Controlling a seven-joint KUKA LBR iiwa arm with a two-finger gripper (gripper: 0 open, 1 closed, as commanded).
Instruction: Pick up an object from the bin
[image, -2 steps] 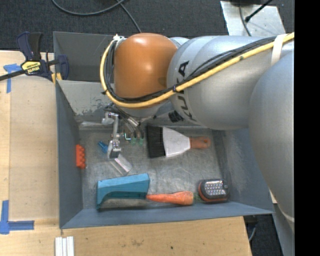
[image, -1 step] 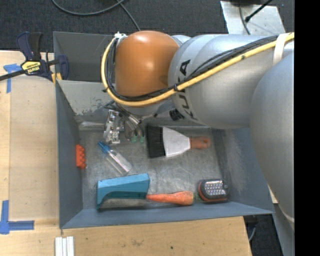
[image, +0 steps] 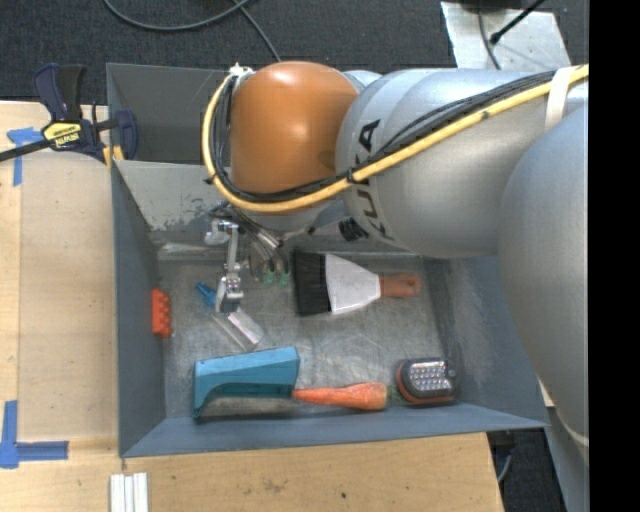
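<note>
Camera view: the grey metal bin (image: 135, 330) is being observed from above, with the arm (image: 470, 160) being extended into it from the right and its orange cover (image: 285, 125) being carried over the bin's rear half. The pincer (image: 231, 290) is being held low over the left-centre of the bin floor, pointing downward. Whether it is being kept wide or narrow cannot be told, as its metal parts are being seen nearly in line.

Two things are being recorded nearest its tip. A small blue piece (image: 207, 293) is lying just beside it to the left. A pale flat piece (image: 241, 329) is lying just in front of it, toward the near wall, at a slant. Whether either is being touched cannot be told.

A small green item (image: 272, 272) is being noted just to the right of the pincer, partly under the arm. Further right, a brush with black bristles (image: 310, 283), a white body and an orange end is being seen lying on its side. An orange block (image: 160, 312) is being logged near the left wall, well apart from the pincer. Along the near wall, a blue object (image: 247, 373) is being recorded with an orange carrot lying to its right. Near that carrot's end, a dark oval object (image: 427, 381) with a silver grid face is being noted.
</note>
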